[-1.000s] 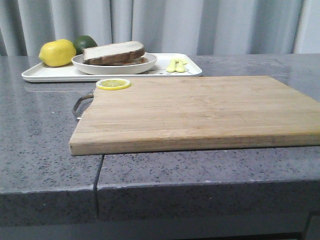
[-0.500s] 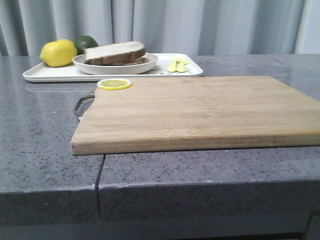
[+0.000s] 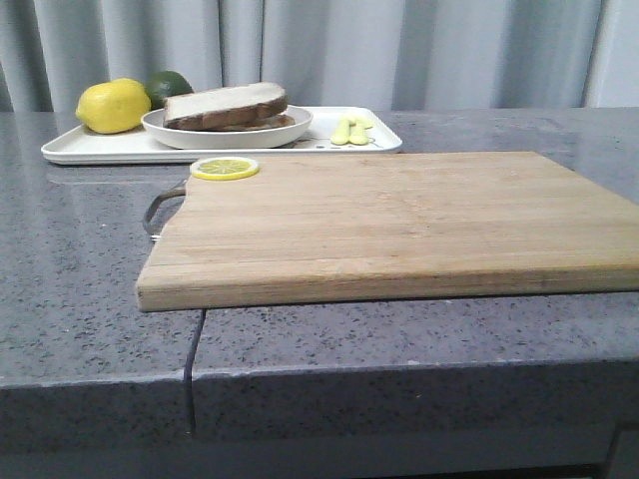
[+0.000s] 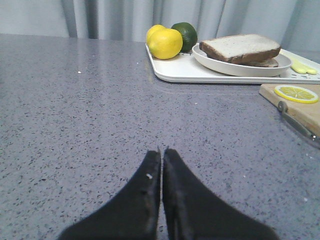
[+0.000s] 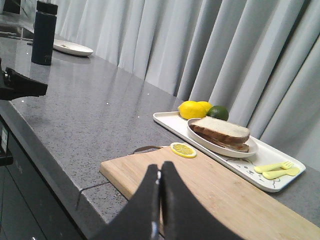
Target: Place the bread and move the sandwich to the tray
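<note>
The sandwich sits on a round white plate (image 3: 228,135) on the white tray (image 3: 90,148) at the back left. The bread (image 3: 226,103), a pale slice with a dark crust, lies on top of a thinner lower slice, and the egg is hidden. All of this also shows in the left wrist view, with the bread (image 4: 239,46), and in the right wrist view, with the bread (image 5: 220,128). My left gripper (image 4: 162,150) is shut and empty over bare counter, well short of the tray. My right gripper (image 5: 160,166) is shut and empty above the near end of the cutting board.
A wooden cutting board (image 3: 399,220) fills the middle of the counter, with a lemon slice (image 3: 225,168) at its far left corner. A lemon (image 3: 113,105), a lime (image 3: 170,85) and yellow cutlery (image 3: 351,130) share the tray. A dark bottle (image 5: 43,32) stands far off.
The whole front picture shifts a few pixels sideways and back. Nothing on the counter has moved relative to the rest.
</note>
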You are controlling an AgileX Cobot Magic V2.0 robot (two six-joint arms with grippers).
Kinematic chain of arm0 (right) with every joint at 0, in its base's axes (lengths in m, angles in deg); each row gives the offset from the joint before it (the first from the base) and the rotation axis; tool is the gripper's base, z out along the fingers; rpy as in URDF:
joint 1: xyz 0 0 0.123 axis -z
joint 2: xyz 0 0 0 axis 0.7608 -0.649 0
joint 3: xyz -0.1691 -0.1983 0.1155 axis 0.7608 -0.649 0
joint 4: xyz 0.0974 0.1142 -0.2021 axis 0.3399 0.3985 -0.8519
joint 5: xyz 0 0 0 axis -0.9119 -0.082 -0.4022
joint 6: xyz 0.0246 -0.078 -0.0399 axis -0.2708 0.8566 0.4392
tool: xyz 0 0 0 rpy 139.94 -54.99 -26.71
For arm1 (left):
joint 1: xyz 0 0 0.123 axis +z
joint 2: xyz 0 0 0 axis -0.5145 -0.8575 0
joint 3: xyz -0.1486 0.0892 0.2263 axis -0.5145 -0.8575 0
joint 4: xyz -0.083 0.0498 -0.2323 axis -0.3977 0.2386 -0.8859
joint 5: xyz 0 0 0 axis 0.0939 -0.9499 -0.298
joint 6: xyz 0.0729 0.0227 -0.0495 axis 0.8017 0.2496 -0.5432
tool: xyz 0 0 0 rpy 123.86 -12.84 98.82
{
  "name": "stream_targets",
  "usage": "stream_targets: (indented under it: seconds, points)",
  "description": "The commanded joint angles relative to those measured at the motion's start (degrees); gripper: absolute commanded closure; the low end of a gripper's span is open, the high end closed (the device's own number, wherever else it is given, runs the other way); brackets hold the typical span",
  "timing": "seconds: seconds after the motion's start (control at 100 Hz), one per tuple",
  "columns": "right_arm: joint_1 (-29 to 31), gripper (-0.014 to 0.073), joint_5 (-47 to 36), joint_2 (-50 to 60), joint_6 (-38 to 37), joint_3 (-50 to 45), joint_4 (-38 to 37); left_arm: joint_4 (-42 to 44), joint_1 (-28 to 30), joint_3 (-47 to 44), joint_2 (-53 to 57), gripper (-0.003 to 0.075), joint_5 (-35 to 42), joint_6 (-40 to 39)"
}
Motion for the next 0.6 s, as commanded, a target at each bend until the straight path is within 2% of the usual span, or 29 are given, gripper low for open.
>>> stream_targets:
  seconds: [0.0, 0.15, 0.59]
  points:
    - [0.13, 0.0654, -4.25, 0.91, 0.21, 1.55, 0.85, 2.47, 0.14, -0.87, 1.74, 0.0740, 2.04, -0.72]
    - [0.13, 0.0654, -4.25, 0.91, 0.21, 1.55, 0.85, 3.29, 0.14, -0.97, 1.74, 0.0740, -3.63, -0.72]
    - [0.13, 0.0654, -4.25, 0.91, 0.21, 1.55, 0.85, 3.06, 0.07, -0.87, 1.74, 0.0740, -3.24, -0.37]
